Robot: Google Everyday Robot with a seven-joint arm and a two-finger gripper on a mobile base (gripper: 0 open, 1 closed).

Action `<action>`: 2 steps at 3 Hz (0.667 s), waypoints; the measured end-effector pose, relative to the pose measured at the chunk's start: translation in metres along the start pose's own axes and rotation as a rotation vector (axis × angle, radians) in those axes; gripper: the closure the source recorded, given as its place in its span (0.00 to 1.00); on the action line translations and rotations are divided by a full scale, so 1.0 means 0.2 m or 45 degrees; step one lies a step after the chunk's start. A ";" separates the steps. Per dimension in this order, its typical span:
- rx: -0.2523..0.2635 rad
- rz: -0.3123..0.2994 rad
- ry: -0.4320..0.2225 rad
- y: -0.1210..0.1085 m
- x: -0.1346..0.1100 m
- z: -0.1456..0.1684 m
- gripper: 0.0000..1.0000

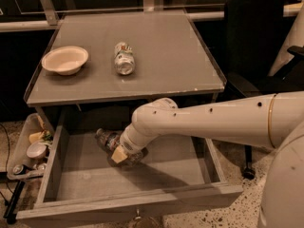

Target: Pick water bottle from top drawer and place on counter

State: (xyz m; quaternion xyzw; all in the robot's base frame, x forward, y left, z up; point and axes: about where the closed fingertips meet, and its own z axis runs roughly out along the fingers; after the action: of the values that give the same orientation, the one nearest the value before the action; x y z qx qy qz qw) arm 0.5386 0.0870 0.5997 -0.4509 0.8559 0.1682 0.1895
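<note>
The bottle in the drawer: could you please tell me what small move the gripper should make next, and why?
Probably finish closing the fingers, to secure the bottle. The gripper sits low in the open drawer, right on the bottle, which lies on its side; whether it is gripped cannot be seen.

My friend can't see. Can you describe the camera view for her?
A robot arm reaches into the open drawer, its gripper at a bottle lying there. On the counter above are a bowl and a can on its side.

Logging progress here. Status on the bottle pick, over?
Arm's end effector down in top drawer, at the water bottle. Bottle lying on drawer floor. On counter: bowl and can.
</note>
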 end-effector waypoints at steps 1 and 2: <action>0.000 0.000 0.000 0.00 0.00 0.00 0.88; -0.026 -0.014 -0.026 0.01 -0.02 -0.10 1.00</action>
State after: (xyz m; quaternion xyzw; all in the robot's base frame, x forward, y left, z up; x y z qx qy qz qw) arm 0.5356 0.0819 0.6204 -0.4557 0.8497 0.1805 0.1947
